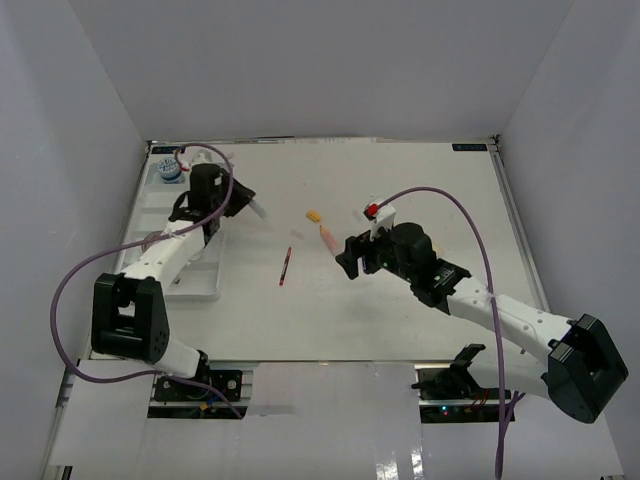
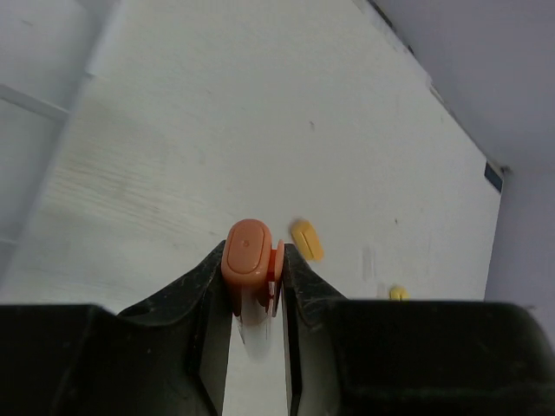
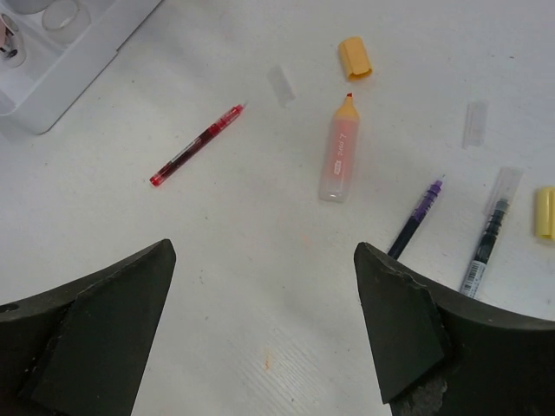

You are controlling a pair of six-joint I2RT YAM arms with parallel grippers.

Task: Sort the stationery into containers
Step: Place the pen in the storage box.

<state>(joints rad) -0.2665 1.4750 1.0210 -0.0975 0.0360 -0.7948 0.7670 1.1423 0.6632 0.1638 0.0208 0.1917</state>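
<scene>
The left gripper (image 2: 257, 260) was clenched on a small orange plastic item (image 2: 248, 250) with a rounded oblong end. It sat at the lower centre of the left wrist view, seen end-on, so its long axis ran toward the camera. A yellow plastic cap (image 2: 305, 240) lay on the white table (image 2: 260, 113) just to its right.

In the right wrist view, a translucent orange highlighter (image 3: 339, 152) lay uncapped at upper centre. Its long axis was almost vertical in the frame, with the tip pointing up toward the loose cap. Its barrel carried a printed label too small to read.

A thin red pen (image 3: 198, 146) lay diagonally to its left, running from lower left to upper right. A purple pen (image 3: 418, 215) and a black pen with a clear cap (image 3: 490, 234) slanted the same way at right; the black one bore a barcode-like label.

The corner of the white plastic tray (image 3: 82, 65) showed at upper left. The right gripper (image 3: 262, 260) hung released above the table, fingers wide apart.
</scene>
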